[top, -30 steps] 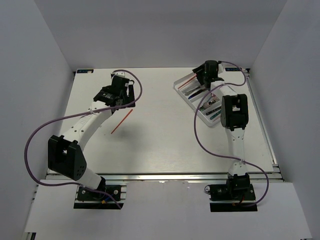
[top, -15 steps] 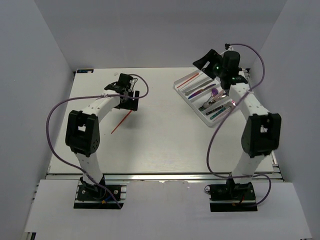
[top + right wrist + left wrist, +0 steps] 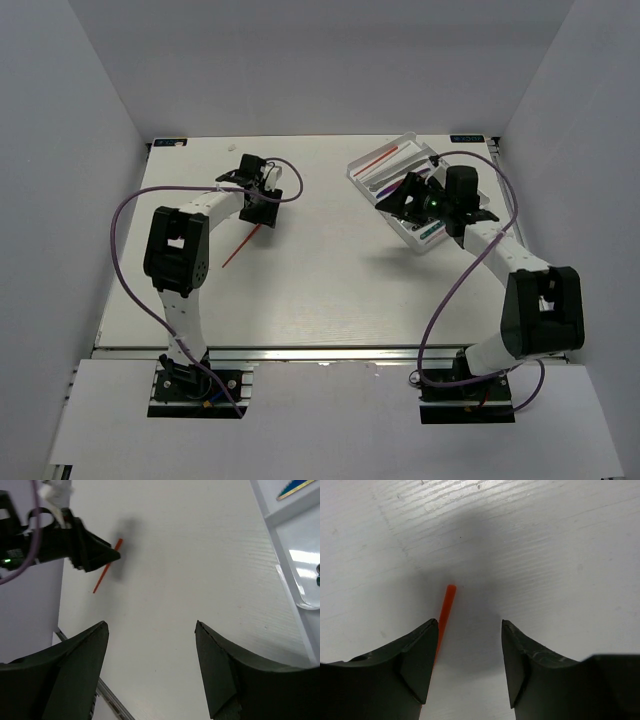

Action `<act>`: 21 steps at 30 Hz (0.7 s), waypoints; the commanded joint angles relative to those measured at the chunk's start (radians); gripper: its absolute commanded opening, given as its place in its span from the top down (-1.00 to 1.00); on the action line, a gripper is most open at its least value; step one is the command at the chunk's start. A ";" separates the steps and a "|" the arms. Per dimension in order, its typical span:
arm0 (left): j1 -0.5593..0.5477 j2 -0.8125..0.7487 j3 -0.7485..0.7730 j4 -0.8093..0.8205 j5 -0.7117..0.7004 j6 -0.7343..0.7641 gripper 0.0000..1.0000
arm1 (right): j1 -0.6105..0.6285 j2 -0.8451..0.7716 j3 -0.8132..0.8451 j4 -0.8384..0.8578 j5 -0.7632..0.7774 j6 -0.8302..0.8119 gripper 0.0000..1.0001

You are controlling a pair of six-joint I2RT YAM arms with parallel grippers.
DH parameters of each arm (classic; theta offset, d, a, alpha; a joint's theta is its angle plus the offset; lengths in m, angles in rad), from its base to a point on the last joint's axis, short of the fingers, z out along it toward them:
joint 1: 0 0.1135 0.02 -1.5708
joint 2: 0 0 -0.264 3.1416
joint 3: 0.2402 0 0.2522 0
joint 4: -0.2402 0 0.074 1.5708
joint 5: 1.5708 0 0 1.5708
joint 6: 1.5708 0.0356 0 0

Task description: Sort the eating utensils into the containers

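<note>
A thin red-orange utensil (image 3: 243, 245) lies alone on the table left of centre; it also shows in the left wrist view (image 3: 445, 611) and the right wrist view (image 3: 106, 574). My left gripper (image 3: 266, 212) hangs open just above its far end, the handle tip beside the left finger (image 3: 417, 652). The white cutlery tray (image 3: 362, 165) sits at the back right with a red utensil (image 3: 385, 157) and several others in its compartments; its edge shows in the right wrist view (image 3: 287, 585). My right gripper (image 3: 398, 203) is open and empty over the tray's near-left side.
White walls close in the table on the left, back and right. The metal rail (image 3: 320, 352) runs along the near edge. Purple cables loop from both arms.
The left gripper has moved nearer and right, coming down over the red-orange utensil's far end. The right arm swung from the tray's far side toward its near-left side, turning to face left.
</note>
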 commanded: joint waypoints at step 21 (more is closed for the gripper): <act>-0.050 0.087 -0.085 0.030 -0.129 -0.100 0.97 | -0.004 -0.182 -0.038 0.097 -0.080 -0.045 -0.73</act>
